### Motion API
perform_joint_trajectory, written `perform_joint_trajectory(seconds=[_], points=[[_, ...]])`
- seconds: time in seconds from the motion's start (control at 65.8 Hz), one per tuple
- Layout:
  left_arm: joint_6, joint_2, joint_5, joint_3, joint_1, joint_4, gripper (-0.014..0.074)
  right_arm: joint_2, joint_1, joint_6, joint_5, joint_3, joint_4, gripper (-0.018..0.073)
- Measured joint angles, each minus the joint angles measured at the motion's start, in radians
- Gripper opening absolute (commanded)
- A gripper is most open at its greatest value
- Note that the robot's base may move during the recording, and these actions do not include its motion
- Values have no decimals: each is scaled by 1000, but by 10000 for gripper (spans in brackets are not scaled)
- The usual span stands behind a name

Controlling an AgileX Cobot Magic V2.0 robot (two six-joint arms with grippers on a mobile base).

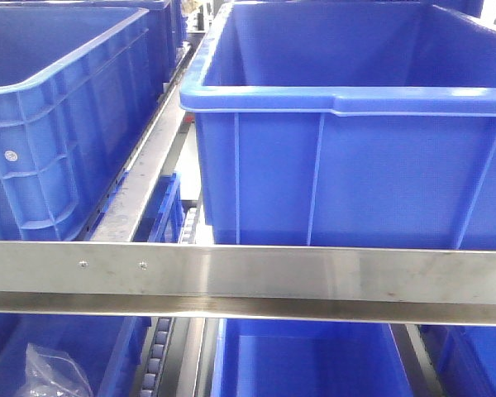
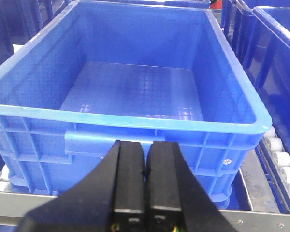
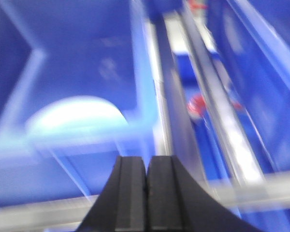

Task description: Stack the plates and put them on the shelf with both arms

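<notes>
Only one of your three views shows anything of the plates, so read them left to right. Your front camera has a blue bin point(image 1: 58, 124) on the left, a larger blue crate point(image 1: 355, 149) on the right and the steel shelf rail point(image 1: 248, 273) across the bottom; no plate and no arm appears there. From the left wrist, your left tool point(image 2: 146, 174) has its jaws pressed together with nothing between them, and it points into a bare blue crate point(image 2: 130, 87) sitting on rollers point(image 2: 280, 154). That crate holds no plate. The right wrist view is badly blurred, but a pale round shape, probably a plate point(image 3: 77, 116), lies inside a blue bin point(image 3: 63, 58), ahead and to the left of your right tool point(image 3: 146, 193), which is likewise closed and empty. Steel rails point(image 3: 208, 106) run away on its right. I'd judge the right arm the nearer one: the coming reach goes forward and leftward over the bin's near wall. Whether one plate or two lies there, you cannot tell through the blur.
</notes>
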Motion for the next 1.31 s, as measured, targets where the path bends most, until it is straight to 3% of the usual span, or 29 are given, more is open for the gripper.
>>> perform_joint_trajectory(seconds=[0.699, 0.867, 1.186, 1.307], points=[[0, 0, 0, 0, 0, 0, 83, -8, -2, 0, 2, 17, 0, 56], [0, 0, -2, 0, 0, 0, 83, -118, -2, 0, 15, 28, 0, 56], [0, 0, -2, 0, 0, 0, 83, -331, -2, 0, -75, 281, 0, 56], [0, 0, -2, 0, 0, 0, 83, -345, -2, 0, -91, 296, 0, 56]])
